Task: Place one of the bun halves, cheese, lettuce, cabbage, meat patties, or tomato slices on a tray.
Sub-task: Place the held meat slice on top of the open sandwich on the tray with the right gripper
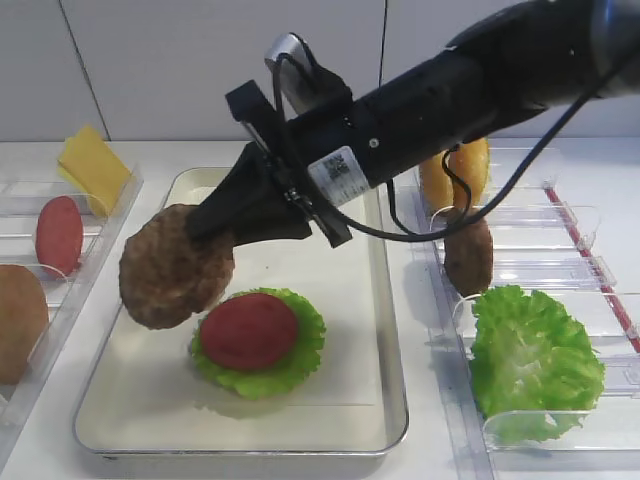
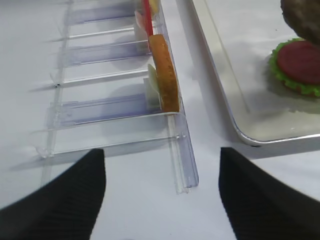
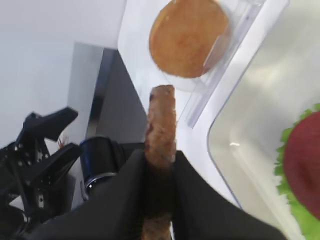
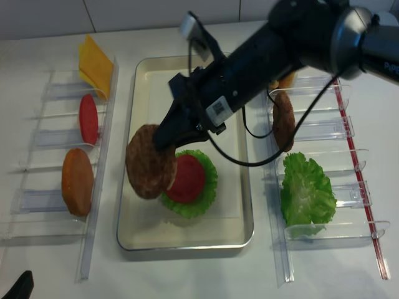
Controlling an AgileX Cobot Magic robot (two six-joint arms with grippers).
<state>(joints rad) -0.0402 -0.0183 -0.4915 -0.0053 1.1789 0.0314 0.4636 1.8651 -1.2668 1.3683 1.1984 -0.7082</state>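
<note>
My right gripper [image 1: 215,228] is shut on a brown meat patty [image 1: 172,270], held tilted on edge just above the left part of the cream tray [image 1: 340,300]. In the right wrist view the patty [image 3: 161,120] stands edge-on between the black fingers [image 3: 125,190]. On the tray a red tomato slice [image 1: 248,330] rests on a frilly lettuce leaf [image 1: 300,352], right beside the hanging patty. My left gripper [image 2: 160,160] is open over bare table near the tray's front left corner, nothing between its fingers.
The left clear holder [image 1: 100,230] carries cheese [image 1: 92,165], a tomato slice [image 1: 58,235] and a bun half [image 1: 18,320]. The right holder [image 1: 590,270] carries two bun halves [image 1: 455,170], a second patty [image 1: 468,255] and a large lettuce leaf [image 1: 530,360].
</note>
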